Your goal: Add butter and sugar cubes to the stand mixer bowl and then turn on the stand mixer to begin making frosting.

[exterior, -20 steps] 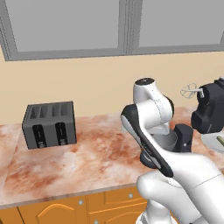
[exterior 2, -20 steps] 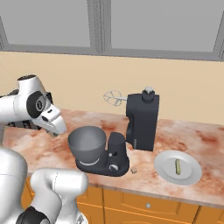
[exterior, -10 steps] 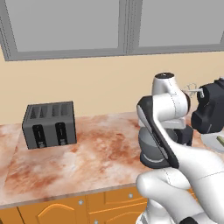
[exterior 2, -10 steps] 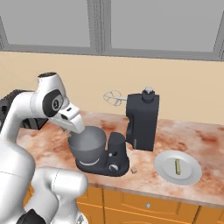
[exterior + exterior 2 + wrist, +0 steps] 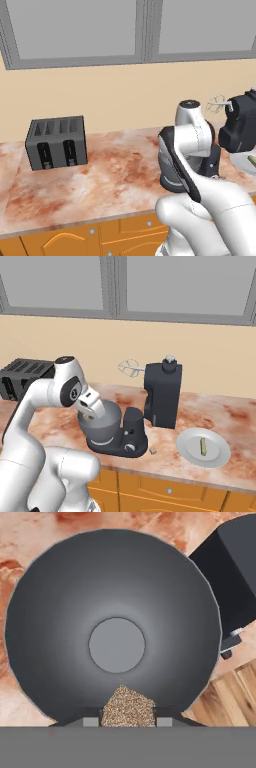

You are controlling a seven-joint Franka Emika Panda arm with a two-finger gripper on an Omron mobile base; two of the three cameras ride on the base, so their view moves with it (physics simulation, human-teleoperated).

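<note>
The fingers (image 5: 125,719) are clamped on a sugar cube (image 5: 128,707), a grainy tan-speckled block, held directly over the stand mixer bowl (image 5: 60,602). From the hand view the bowl is a deep, smooth grey metal round with a flat circular floor and nothing lying inside it. In the right base view the bowl (image 5: 102,426) sits on the base of the stand mixer (image 5: 162,393), a boxy matte charcoal body with its head tilted back and a silver wire whisk (image 5: 129,368) sticking out. A second small sugar cube (image 5: 153,451) lies on the mottled reddish marble counter (image 5: 240,416) just beside the mixer base. The butter (image 5: 203,446), a pale olive stick, rests on a flat white plate (image 5: 190,448). A dark grey slotted toaster (image 5: 57,142) stands well apart
</note>
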